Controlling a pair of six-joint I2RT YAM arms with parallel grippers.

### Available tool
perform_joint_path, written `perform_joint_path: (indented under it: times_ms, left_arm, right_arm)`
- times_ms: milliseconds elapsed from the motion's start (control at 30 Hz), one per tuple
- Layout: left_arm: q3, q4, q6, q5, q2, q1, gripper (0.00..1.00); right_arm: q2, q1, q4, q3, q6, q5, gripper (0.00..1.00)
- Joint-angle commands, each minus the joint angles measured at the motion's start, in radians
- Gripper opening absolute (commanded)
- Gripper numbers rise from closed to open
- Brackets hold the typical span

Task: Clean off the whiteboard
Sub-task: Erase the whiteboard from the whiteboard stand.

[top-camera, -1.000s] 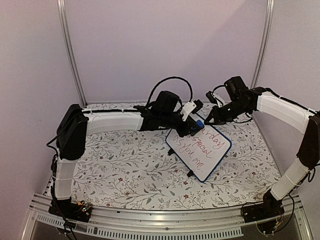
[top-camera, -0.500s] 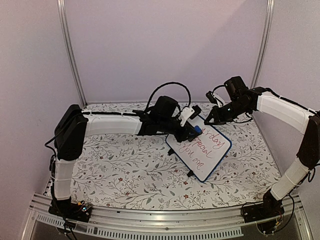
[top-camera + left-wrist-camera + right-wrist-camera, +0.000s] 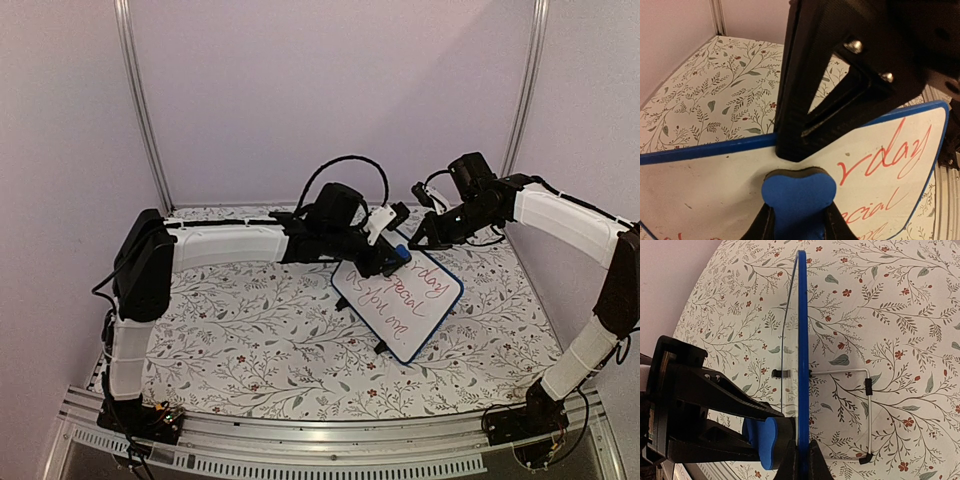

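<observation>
At whiteboard (image 3: 400, 300) far edge, clamped shut by right gripper (image 3: 801, 462); eraser (image 3: 799, 192) pinched in left gripper (image 3: 799, 225). Likely light, stiff, tippy; grip frame.

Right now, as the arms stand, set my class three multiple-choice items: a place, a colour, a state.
1. Where on the whiteboard does the blue eraser press?
A) by its upper edge
B) at its lowest corner
C) behind it

2. What colour is the handwriting?
A) green
B) red
C) black

3. The right gripper is:
A) open over the table
B) shut on a pen
C) shut on the whiteboard's frame

Answers:
1 A, the left wrist view shows it just under the top frame.
2 B, the strokes are red.
3 C, it pinches the blue edge.
</observation>
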Motion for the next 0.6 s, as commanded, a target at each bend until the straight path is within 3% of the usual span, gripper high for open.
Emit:
perform_joint_path:
  times_ms: [0,267,567]
  left_arm:
    - [-0.047,0.006,-0.006,-0.017,0.044,-0.041,0.00]
    - [-0.160,0.034,-0.021,-0.043,0.018,-0.041,0.00]
    - [-0.126,0.030,-0.006,-0.042,0.021,-0.041,0.00]
  right_arm:
    - [0.010,0.050,-0.015,-0.009,-0.038,-0.130,0.00]
    - [0.011,0.050,-0.013,-0.012,-0.037,-0.131,0.00]
    - [0.010,0.050,-0.015,-0.011,-0.037,-0.129,0.00]
